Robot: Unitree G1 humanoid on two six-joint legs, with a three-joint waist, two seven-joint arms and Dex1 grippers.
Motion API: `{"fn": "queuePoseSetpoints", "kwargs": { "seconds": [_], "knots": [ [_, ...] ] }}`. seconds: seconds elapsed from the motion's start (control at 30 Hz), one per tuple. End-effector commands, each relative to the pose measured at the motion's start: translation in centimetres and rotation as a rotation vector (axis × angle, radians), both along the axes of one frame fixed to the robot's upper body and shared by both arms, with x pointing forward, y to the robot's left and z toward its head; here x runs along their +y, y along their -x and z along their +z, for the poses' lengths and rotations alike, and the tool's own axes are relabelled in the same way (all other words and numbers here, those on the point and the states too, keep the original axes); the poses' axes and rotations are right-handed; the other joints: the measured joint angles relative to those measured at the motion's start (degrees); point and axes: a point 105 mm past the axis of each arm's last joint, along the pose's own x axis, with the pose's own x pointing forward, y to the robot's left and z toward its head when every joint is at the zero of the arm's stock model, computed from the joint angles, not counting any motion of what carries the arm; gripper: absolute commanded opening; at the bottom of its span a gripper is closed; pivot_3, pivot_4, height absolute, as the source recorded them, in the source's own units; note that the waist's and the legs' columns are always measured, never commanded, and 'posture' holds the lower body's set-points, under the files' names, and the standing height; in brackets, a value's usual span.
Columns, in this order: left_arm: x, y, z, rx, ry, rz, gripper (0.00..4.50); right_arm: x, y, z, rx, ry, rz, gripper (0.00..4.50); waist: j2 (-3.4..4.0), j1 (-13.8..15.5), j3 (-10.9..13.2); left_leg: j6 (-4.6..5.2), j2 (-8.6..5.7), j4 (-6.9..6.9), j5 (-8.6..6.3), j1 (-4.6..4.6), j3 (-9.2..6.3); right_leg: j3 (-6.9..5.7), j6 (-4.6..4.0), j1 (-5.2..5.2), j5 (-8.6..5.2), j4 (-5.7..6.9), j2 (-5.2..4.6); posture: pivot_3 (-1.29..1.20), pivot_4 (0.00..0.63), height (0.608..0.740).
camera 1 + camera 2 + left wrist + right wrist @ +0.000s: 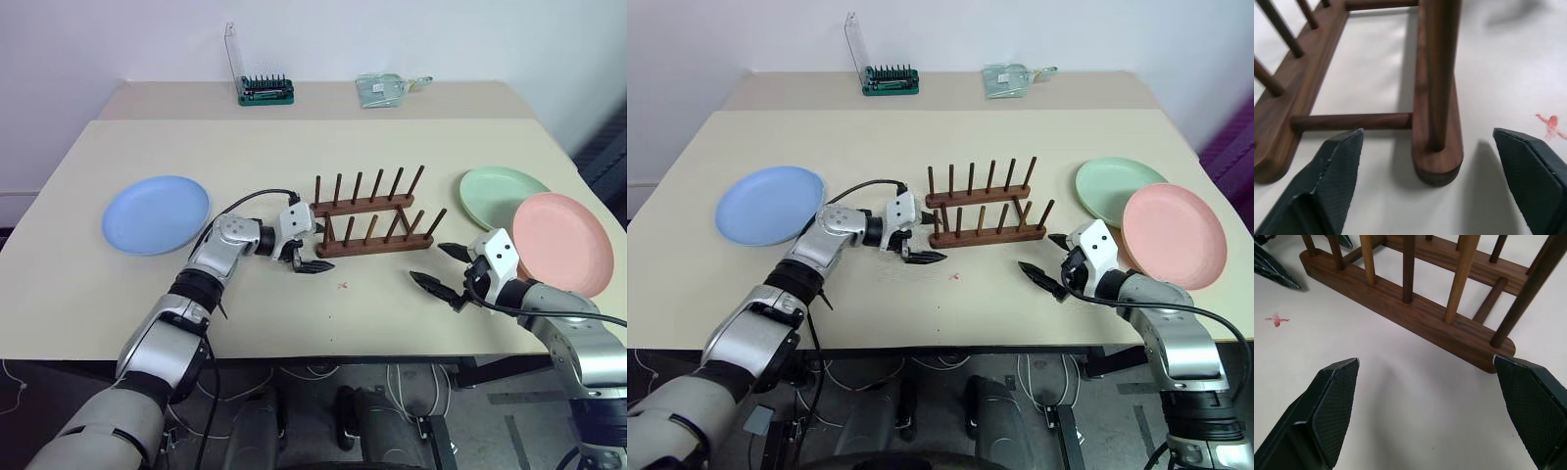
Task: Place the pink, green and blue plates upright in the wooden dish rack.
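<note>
Silver arms, black cables, white wrists, black textured two-fingered tools.

Looks like a robotics lab or test room, not a home kitchen. I'm at a plain beige tabletop (118,313) pushed against a bare white wall (392,39), with a second, smaller table (176,98) behind it. On that back table sits a green tool holder (265,91) with a clear lid and a row of bits, plus a translucent green dustpan with a small brush: workshop kit, not kitchenware. Loose cables (1019,377) hang and lie on the floor under the tabletop. A small red mark (955,276) is drawn on the tabletop surface, like a placement marker. Dishes here read as staged props.
</note>
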Motion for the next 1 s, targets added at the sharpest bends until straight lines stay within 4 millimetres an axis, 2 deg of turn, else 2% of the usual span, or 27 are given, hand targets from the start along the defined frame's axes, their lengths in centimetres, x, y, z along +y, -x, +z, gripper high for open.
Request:
{"fn": "queuePoseSetpoints", "kwargs": {
  "seconds": [0.03,0.1,0.2,0.3,0.33,0.43,0.57,0.63,0.73,0.87,1.0],
  "knots": [
    [2.8,0.3,0.2,0.029,0.024,0.095,3.79,-0.5,-0.2,0.9,-0.032,0.044,-0.011,3.96,0.0,-0.1,0.0,0.0,0.01,-0.01,0.0,0.0,0.0,0.0,0.0,-0.01,0.0,0.02,0.02,0.0,0.15,0.73],
    [4.0,1.1,-0.1,0.043,0.02,0.123,3.27,-0.4,0.0,0.8,-0.024,0.059,0.0,3.19,0.0,-0.3,0.0,0.0,0.05,-0.02,0.0,0.03,-0.01,0.0,0.0,-0.02,0.0,0.07,0.03,0.0,0.15,0.73],
    [4.9,3.7,-0.4,0.086,0.008,0.104,1.78,-0.3,-0.2,0.5,-0.014,0.104,0.011,1.61,0.04,-0.4,0.0,0.0,0.08,-0.03,0.0,0.07,-0.01,0.0,0.0,-0.02,0.0,0.12,0.05,0.0,0.15,0.73],
    [4.1,5.9,-0.3,0.109,0.006,0.059,0.26,-0.1,-0.3,0.1,-0.003,0.135,0.022,0.12,0.05,0.0,0.0,-0.01,0.13,-0.03,0.0,0.08,-0.01,0.02,-0.02,0.0,-0.01,0.12,0.03,0.0,0.15,0.73],
    [3.4,6.4,-0.3,0.1,-0.002,0.042,0.03,-0.1,-0.5,-0.1,0.001,0.152,0.022,0.0,0.05,0.3,0.0,-0.01,0.13,-0.03,0.0,0.08,-0.01,0.02,-0.02,0.01,-0.02,0.11,0.01,0.0,0.15,0.73],
    [1.1,7.0,-0.2,0.1,0.016,0.035,0.03,-0.1,-1.0,-0.9,0.012,0.189,0.024,0.0,0.05,0.6,0.0,-0.01,0.08,0.06,0.0,0.05,-0.03,0.01,-0.02,0.06,-0.03,0.08,-0.08,0.0,0.15,0.73],
    [-0.7,5.3,-0.4,0.045,0.021,0.137,0.03,-0.5,-2.7,-1.5,-0.011,0.243,-0.04,0.0,0.05,0.3,0.0,0.02,-0.01,0.12,-0.01,0.0,-0.01,0.01,0.0,0.08,-0.01,0.03,-0.13,0.0,0.15,0.73],
    [-0.8,3.7,-1.1,0.032,-0.009,0.249,0.03,-0.5,-3.5,-1.9,-0.019,0.266,-0.062,0.0,0.05,0.1,0.0,0.02,-0.05,0.11,-0.01,0.01,-0.03,0.01,0.01,0.07,-0.01,0.05,-0.04,0.0,0.15,0.73],
    [-0.7,2.7,-2.1,-0.03,-0.067,0.315,0.03,-0.5,-4.5,-2.5,-0.03,0.298,-0.091,0.0,0.04,0.0,-0.1,0.03,-0.02,0.11,-0.01,0.09,-0.05,0.03,0.01,0.11,0.0,0.11,0.07,0.0,0.15,0.73],
    [-0.6,0.4,-1.8,-0.037,-0.006,0.492,0.03,-0.9,-6.2,-2.7,-0.062,0.33,-0.142,0.0,-0.01,0.2,-0.2,0.03,0.0,0.15,-0.01,0.17,-0.06,0.05,0.0,0.23,0.0,0.12,0.08,0.0,0.15,0.73],
    [-0.1,-1.3,-1.7,-0.058,0.018,0.614,0.03,-0.1,-8.1,-2.1,-0.113,0.325,-0.16,0.0,-0.01,0.1,-0.2,0.03,0.03,0.4,-0.02,0.18,-0.2,0.02,0.0,0.4,0.01,0.16,0.09,0.0,0.15,0.73]
  ]
}}
